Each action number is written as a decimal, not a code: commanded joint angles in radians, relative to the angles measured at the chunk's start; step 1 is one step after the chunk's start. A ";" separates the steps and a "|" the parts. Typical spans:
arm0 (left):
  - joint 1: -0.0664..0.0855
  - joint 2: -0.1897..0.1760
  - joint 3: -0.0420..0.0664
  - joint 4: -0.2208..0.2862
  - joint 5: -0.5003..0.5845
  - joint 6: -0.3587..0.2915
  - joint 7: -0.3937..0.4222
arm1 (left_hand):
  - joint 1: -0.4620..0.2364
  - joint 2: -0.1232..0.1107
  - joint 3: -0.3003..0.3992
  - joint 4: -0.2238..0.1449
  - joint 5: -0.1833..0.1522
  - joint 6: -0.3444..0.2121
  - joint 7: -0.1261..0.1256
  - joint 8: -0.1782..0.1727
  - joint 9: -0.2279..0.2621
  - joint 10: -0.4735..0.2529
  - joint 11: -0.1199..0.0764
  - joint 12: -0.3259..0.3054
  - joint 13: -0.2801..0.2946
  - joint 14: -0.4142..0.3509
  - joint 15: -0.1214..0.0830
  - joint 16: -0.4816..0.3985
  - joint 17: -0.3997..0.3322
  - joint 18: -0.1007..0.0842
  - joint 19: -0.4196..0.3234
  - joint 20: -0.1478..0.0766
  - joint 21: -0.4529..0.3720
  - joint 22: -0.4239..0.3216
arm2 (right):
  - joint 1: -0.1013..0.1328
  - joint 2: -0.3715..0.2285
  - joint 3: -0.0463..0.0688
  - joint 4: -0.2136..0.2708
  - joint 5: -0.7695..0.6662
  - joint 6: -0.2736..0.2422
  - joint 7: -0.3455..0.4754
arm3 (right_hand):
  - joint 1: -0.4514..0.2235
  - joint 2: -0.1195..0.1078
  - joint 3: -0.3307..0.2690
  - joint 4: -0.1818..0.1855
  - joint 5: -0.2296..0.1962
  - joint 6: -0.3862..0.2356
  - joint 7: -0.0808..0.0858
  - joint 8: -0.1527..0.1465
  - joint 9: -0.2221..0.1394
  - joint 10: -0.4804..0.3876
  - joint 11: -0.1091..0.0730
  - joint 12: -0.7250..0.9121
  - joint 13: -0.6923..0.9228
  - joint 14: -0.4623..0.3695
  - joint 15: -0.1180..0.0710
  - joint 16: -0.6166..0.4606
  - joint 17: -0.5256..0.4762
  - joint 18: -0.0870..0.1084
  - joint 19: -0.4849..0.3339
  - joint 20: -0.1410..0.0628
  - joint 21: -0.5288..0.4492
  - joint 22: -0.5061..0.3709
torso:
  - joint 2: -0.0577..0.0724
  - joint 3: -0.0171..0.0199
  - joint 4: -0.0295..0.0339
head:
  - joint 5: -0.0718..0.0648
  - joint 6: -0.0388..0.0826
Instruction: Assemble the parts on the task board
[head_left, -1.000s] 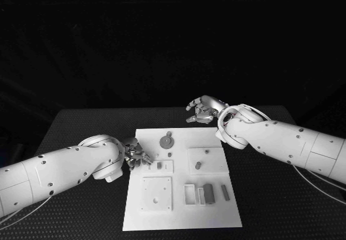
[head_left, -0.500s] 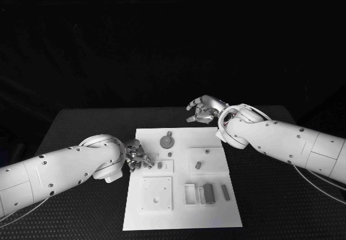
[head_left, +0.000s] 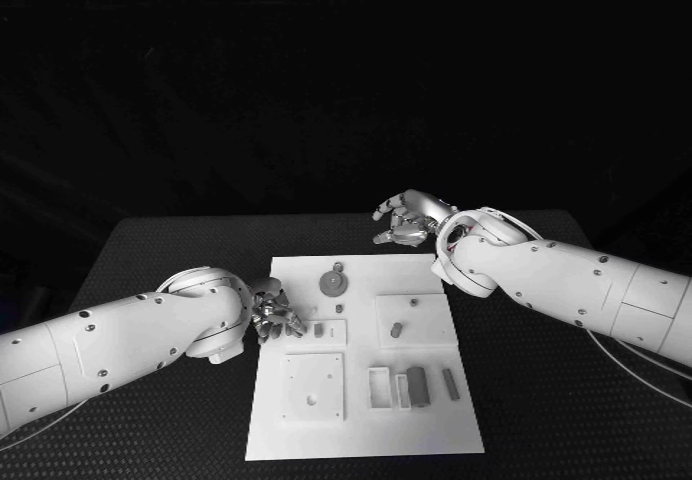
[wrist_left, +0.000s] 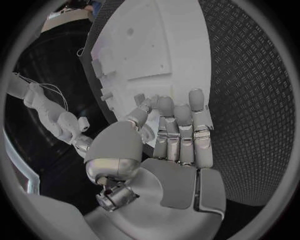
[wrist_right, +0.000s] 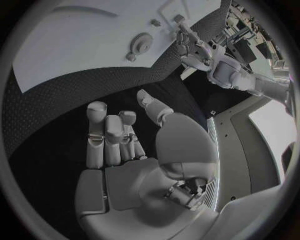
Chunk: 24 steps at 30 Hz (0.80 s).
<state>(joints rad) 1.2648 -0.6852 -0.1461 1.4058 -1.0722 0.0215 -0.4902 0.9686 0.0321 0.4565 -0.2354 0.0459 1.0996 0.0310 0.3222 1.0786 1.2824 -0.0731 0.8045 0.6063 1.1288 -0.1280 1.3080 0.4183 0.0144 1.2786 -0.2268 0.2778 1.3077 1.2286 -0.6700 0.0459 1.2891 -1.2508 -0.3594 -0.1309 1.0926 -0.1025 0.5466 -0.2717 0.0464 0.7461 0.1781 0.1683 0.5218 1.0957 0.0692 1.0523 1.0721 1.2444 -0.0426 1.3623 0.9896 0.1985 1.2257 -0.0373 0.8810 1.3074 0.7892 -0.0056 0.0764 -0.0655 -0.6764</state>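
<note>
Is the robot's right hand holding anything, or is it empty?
Empty. The right hand hovers past the board's far edge with fingers apart and nothing between them.

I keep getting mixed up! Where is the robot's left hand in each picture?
Head view: left hand at the task board's left edge.
Left wrist view: big, in the middle.
Right wrist view: small, beside the board.
Shared landmark: the white task board.

Empty left robot hand (wrist_left: 178, 145), fingers extended, at task board (wrist_left: 156, 45) edge
</note>
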 joint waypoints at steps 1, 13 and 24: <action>-0.006 0.001 -0.006 -0.002 -0.025 0.031 -0.013 | 0.035 0.026 0.058 -0.053 0.003 0.005 -0.001 0.006 0.001 0.006 -0.003 0.005 0.001 0.001 -0.005 0.006 0.001 -0.011 0.005 -0.001 0.000 0.020 | -0.001 0.000 0.000 0.000 -0.003 0.010 0.004 | -0.008 -0.002 -0.002 0.006 0.004 -0.001 0.007 0.003 -0.001 -0.010 0.000 0.006 -0.001 -0.007 0.001 0.001 -0.001 0.063 0.001 -0.006 -0.005 0.019 | 0.000 -0.0008 0.0002 | -0.001 -0.001; -0.006 0.000 -0.006 -0.005 -0.013 0.047 -0.012 | 0.036 0.025 0.060 -0.053 0.003 0.005 -0.001 0.007 0.002 0.007 -0.003 0.005 0.001 0.001 -0.005 0.007 0.001 -0.011 0.005 -0.001 0.001 0.020 | -0.002 0.000 0.000 0.000 -0.003 0.010 0.004 | -0.008 -0.002 -0.002 0.006 0.004 -0.001 0.007 0.004 -0.001 -0.010 0.000 0.006 -0.002 -0.007 0.001 0.001 -0.001 0.063 0.001 -0.006 -0.005 0.019 | 0.000 -0.0007 0.0007 | -0.002 -0.001; -0.006 0.000 -0.006 -0.007 -0.002 0.061 -0.011 | 0.036 0.024 0.062 -0.053 0.003 0.005 -0.001 0.007 0.002 0.007 -0.004 0.005 0.001 0.002 -0.005 0.007 0.002 -0.011 0.005 -0.001 0.001 0.021 | -0.002 0.001 0.000 -0.001 -0.003 0.010 0.004 | -0.008 -0.002 -0.002 0.006 0.004 -0.001 0.007 0.004 -0.001 -0.010 0.000 0.006 -0.002 -0.007 0.002 0.001 -0.001 0.063 0.001 -0.006 -0.005 0.019 | 0.000 0.0001 0.0004 | -0.002 -0.001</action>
<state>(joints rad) 1.2651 -0.6850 -0.1456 1.4020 -1.0764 0.0467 -0.4868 0.9686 0.0321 0.4592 -0.2327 0.0420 1.0996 0.0310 0.3251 1.0797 1.2851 -0.0755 0.8045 0.6061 1.1279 -0.1260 1.3119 0.4184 0.0144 1.2812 -0.2263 0.2778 1.3075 1.2271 -0.6697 0.0459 1.2879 -1.2508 -0.3590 -0.1310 1.0927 -0.1025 0.5466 -0.2717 0.0464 0.7461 0.1782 0.1683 0.5219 1.0956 0.0693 1.0523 1.0712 1.2444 -0.0425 1.3623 0.9897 0.1985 1.2248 -0.0359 0.8810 1.3074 0.7893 -0.0059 0.0768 -0.0671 -0.6783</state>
